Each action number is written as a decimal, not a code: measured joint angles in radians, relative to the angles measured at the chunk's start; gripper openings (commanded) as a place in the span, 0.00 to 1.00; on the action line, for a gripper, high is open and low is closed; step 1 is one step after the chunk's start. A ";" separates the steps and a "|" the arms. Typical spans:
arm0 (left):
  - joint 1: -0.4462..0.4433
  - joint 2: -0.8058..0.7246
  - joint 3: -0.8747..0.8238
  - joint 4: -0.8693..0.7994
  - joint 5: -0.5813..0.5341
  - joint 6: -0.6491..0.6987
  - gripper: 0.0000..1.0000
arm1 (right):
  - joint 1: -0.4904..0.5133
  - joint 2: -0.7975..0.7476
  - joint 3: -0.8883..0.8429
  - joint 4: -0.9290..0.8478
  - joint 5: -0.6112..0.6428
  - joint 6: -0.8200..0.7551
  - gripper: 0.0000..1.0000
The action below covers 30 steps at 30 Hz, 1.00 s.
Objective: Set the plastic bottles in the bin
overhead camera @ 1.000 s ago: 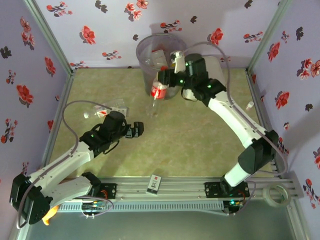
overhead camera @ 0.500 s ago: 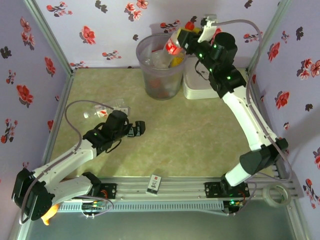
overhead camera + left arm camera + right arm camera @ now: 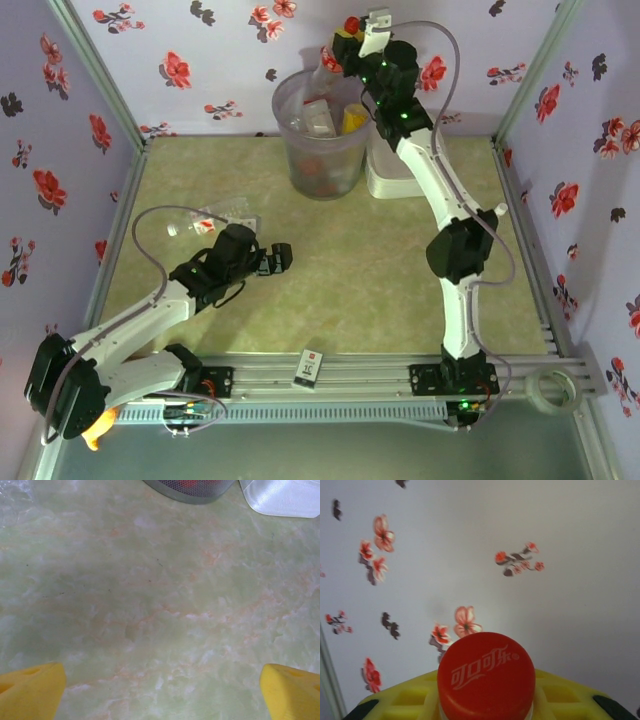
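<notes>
My right gripper (image 3: 345, 42) is raised high at the back wall, above the far rim of the bin (image 3: 300, 150). It is shut on a clear plastic bottle (image 3: 327, 62) just under the red cap (image 3: 486, 675). The bottle's body hangs down-left over the bin's mouth. Yellow fingers (image 3: 400, 700) flank the cap in the right wrist view. Inside the translucent bin lie several bottles, among them a yellow one (image 3: 352, 118). Another clear bottle lies on the table at the left. My left gripper (image 3: 281, 257) hovers open over bare table, its yellow fingertips (image 3: 30, 690) wide apart.
A white lidded box (image 3: 392, 175) stands right of the bin, partly behind my right arm; its corner (image 3: 280, 497) and the bin's base (image 3: 187, 487) edge the left wrist view. A small black-and-white card (image 3: 309, 368) lies on the front rail. A tape roll (image 3: 549, 388) sits front right.
My right arm lifted the red-capped bottle from in front of the bin up over its rim, then swung left toward the back wall. The left arm barely shifted.
</notes>
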 measured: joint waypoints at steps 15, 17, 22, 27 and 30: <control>0.005 0.004 0.000 0.001 0.000 0.000 1.00 | -0.082 0.079 0.051 -0.108 -0.080 0.156 0.17; 0.005 0.005 0.000 0.001 0.000 0.000 0.99 | -0.084 0.089 0.051 -0.118 -0.087 0.172 0.17; 0.005 0.005 0.000 0.001 0.000 0.000 1.00 | -0.086 0.122 0.047 -0.132 -0.109 0.203 0.18; 0.005 0.011 0.000 0.005 0.000 0.000 1.00 | -0.087 0.120 0.017 -0.120 -0.135 0.233 0.18; 0.005 0.020 0.000 0.009 0.000 0.000 1.00 | -0.089 0.120 -0.009 -0.108 -0.153 0.254 0.18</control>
